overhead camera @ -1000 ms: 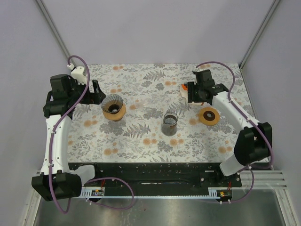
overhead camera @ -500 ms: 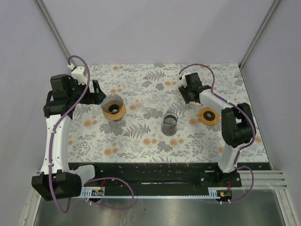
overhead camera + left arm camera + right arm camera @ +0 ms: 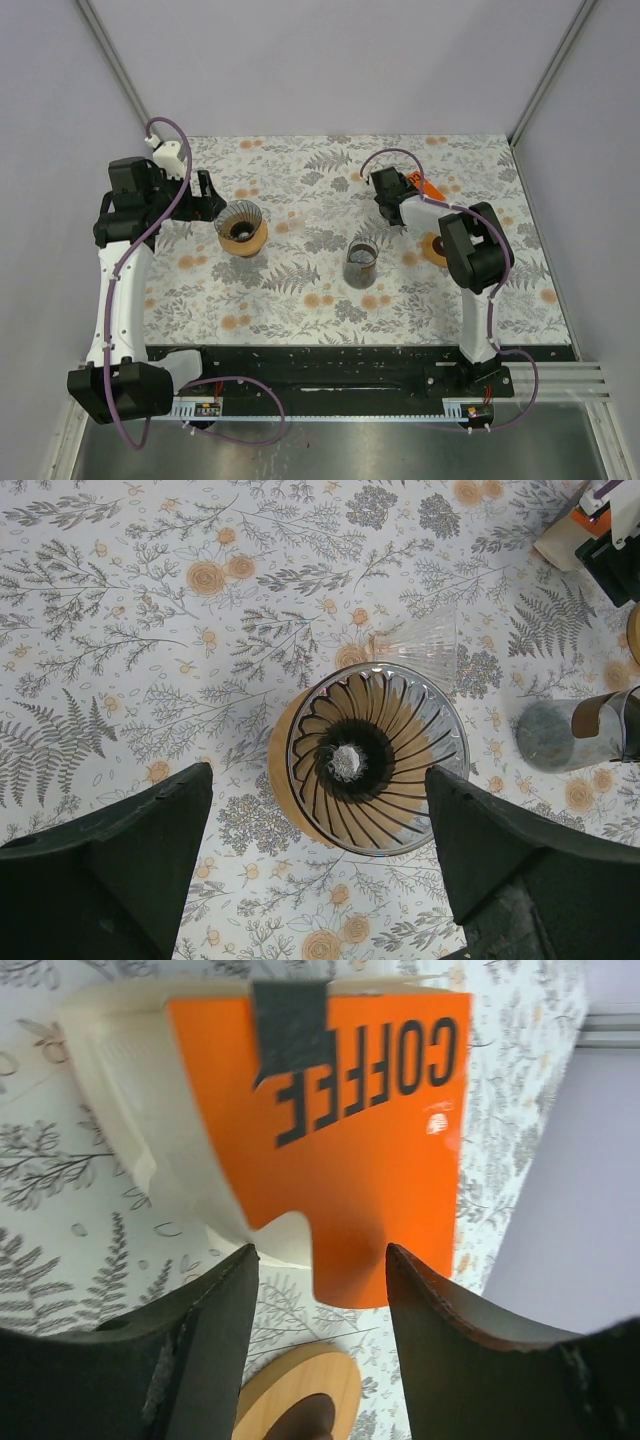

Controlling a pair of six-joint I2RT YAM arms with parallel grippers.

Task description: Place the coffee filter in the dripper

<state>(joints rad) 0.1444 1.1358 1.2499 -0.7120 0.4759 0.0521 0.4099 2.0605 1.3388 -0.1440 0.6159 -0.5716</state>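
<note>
At right gripper (image 3: 320, 1260) jaws, filter pack (image 3: 330, 1120) not yet pinched: light, floppy, crushable; grip edge. Left gripper (image 3: 318, 780) spread over dripper (image 3: 365, 760).

Left arm (image 3: 115, 290): rises from its base at the near left, elbow high and far back, wrist turned inward. Left hand (image 3: 207, 193) points right, high over the surface, its fingers (image 3: 120, 870) spread wide with nothing gripped between them. Right arm (image 3: 480, 300): upright from the near-right base, folded sharply at the elbow, forearm doubling back left toward the middle. Right hand (image 3: 320, 1260): fingers part-way apart, not yet closed on the filter pack (image 3: 350, 1110).
</note>
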